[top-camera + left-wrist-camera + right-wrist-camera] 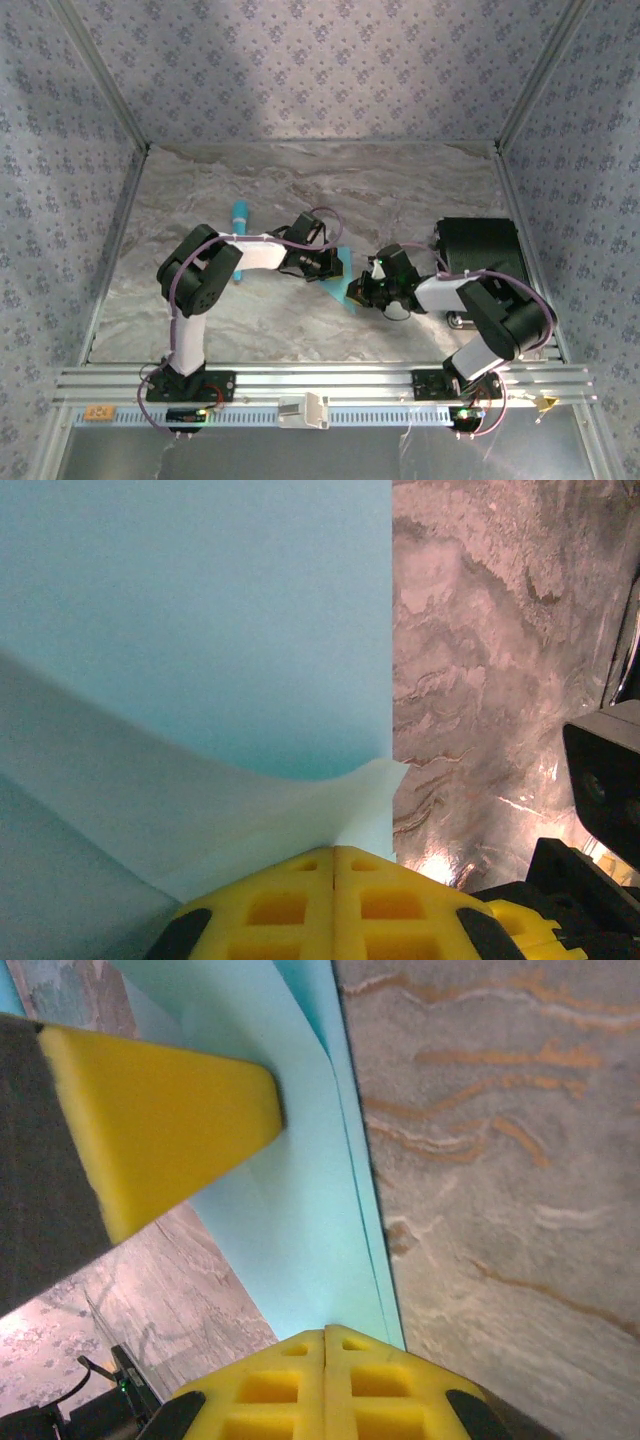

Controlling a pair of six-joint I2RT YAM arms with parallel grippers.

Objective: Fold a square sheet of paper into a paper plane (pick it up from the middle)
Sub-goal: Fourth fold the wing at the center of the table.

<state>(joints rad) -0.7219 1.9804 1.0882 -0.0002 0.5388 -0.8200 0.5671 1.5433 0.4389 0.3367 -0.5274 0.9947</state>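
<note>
The square sheet of paper [341, 272] is light cyan and partly folded, lying on the marble table between my two grippers. My left gripper [322, 262] is at its left side. In the left wrist view a pale flap of the paper [300, 800] curls up into the shut yellow jaws of the left gripper [335, 850]. My right gripper [366, 290] is shut, its tips [325, 1332] down on the narrow near end of the paper [300, 1220], which shows a layered folded edge. A left yellow finger [170, 1110] touches the paper further along. Whether the right jaws pinch paper I cannot tell.
A slim turquoise stick [240, 216] lies on the table behind the left arm. A black box [480, 246] stands at the right wall beside the right arm. Patterned walls enclose the table [300, 180] on three sides.
</note>
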